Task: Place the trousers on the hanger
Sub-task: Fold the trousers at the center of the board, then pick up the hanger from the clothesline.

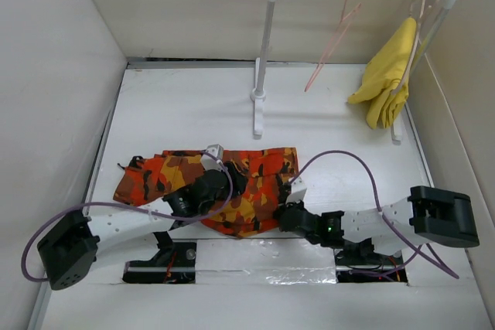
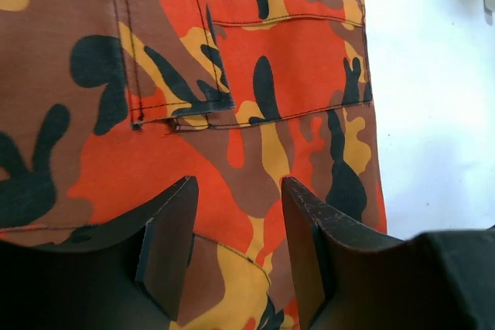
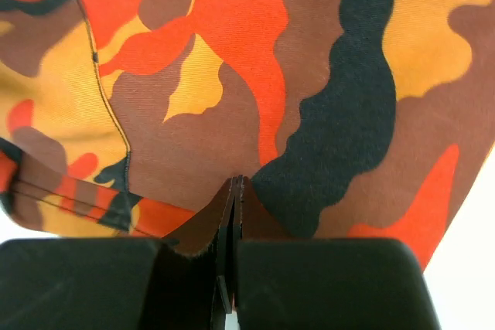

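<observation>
The trousers (image 1: 263, 179) lie spread flat on the white desk (image 1: 186, 106) in the lower middle of the top view, their long side running left to right. Both arms reach in over them from the left and right sides of the frame.

The left end effector (image 1: 230, 183) sits over the middle of the garment. In the left wrist view its two dark fingers (image 2: 166, 241) stand well apart at the bottom of the frame, with camouflage cloth (image 2: 255, 113) showing in the gap between them; they grip nothing. A stitched pocket (image 2: 286, 67) lies in the upper middle of that view, and bare desk shows along the right side.

The right end effector (image 1: 277, 210) is at the lower right edge of the trousers. In the right wrist view its fingers are pressed together at the bottom centre (image 3: 234, 206), their tips against the cloth (image 3: 255, 75) that fills the frame. Whether a fold is caught between them cannot be told.

At the upper right of the top view a white rack (image 1: 267, 52) stands on the desk. The pink wire hanger (image 1: 334, 40) hangs bare from its rail, well apart from the trousers. Farther right on the same rail hangs a yellow garment (image 1: 387, 75).
</observation>
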Robot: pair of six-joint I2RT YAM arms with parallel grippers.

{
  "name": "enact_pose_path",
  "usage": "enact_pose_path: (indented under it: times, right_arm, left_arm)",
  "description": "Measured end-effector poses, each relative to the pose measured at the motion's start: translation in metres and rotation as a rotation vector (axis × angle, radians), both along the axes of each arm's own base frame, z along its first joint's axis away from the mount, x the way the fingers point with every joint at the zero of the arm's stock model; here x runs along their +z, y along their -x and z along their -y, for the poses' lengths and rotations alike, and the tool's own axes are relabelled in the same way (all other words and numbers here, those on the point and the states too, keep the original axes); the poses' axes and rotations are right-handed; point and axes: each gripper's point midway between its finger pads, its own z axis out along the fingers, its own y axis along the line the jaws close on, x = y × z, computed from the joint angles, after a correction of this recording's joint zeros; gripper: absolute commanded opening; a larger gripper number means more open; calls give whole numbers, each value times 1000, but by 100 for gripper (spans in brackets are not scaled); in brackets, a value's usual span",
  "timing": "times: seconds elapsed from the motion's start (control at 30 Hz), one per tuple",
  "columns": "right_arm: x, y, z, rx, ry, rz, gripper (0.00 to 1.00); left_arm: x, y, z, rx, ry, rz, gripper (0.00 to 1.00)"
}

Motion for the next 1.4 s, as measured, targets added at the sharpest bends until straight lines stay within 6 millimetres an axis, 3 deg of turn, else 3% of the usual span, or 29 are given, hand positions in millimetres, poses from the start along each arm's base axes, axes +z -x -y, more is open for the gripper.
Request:
enact_pose_path:
  times: [0.13, 0.23, 0.3, 0.37, 0.4, 0.43, 0.47, 0.5, 0.53, 0.67, 0.7, 0.73, 0.77, 0.8, 0.87, 0.9, 0.97, 1.03, 1.1, 1.2, 1.3, 1.4]
  right_arm:
    - [6, 9, 1, -26, -57, -16, 2]
    - [25, 12, 1, -7, -50, 9, 22]
    - [60, 10, -4, 20, -61, 62, 37]
    - [115, 2, -10, 21, -127, 137, 51]
    - [147, -3, -9, 15, -166, 182, 54]
    - [183, -8, -4, -1, -216, 233, 52]
    - [206, -12, 1, -15, -250, 267, 20]
    - [244, -21, 16, -48, -301, 332, 4]
    - [266, -29, 30, -86, -329, 372, 0]
    - [336, -78, 108, -333, -326, 550, 0]
    - [349, -89, 124, -393, -297, 587, 1]
    - [361, -101, 141, -452, -263, 619, 10]
    - [375, -114, 154, -503, -235, 646, 39]
    - [387, -127, 165, -548, -205, 667, 52]
    - [407, -156, 182, -602, -142, 699, 74]
    - [417, -175, 189, -618, -111, 708, 79]
    - [424, -208, 193, -618, -73, 705, 85]
    - [418, -240, 189, -584, -42, 681, 86]
    - [400, -269, 182, -542, -11, 633, 85]
    - [370, -312, 168, -477, 22, 556, 84]
    - [340, -337, 157, -433, 40, 491, 79]
    - [319, -349, 154, -415, 39, 445, 72]
  left_arm:
    - [-10, -3, 10, -19, -10, -12, 42]
    - [-3, -6, 18, -40, -22, 5, 42]
    - [18, -11, 29, -58, -10, 45, 41]
    - [48, -18, 41, -71, 21, 105, 41]
    - [64, -22, 46, -74, 40, 138, 40]
    - [79, -25, 49, -74, 58, 171, 38]
    - [93, -28, 51, -74, 75, 202, 32]
    - [105, -30, 52, -74, 91, 230, 30]
    - [116, -32, 53, -77, 101, 258, 27]
    - [133, -36, 60, -97, 100, 312, 0]
    - [134, -37, 61, -102, 92, 318, 0]
    - [134, -39, 65, -113, 80, 326, 0]
    - [133, -40, 67, -121, 70, 330, 0]
    - [130, -41, 70, -130, 61, 333, 0]
    - [123, -42, 73, -148, 34, 335, 0]
    - [121, -42, 74, -156, 21, 337, 0]
    - [119, -42, 74, -168, 9, 350, 1]
    - [118, -41, 73, -176, -1, 359, 7]
    - [115, -40, 70, -180, -11, 363, 18]
    - [111, -37, 66, -183, -12, 362, 22]
    - [111, -36, 67, -195, -6, 360, 22]
    - [110, -35, 69, -205, -5, 356, 23]
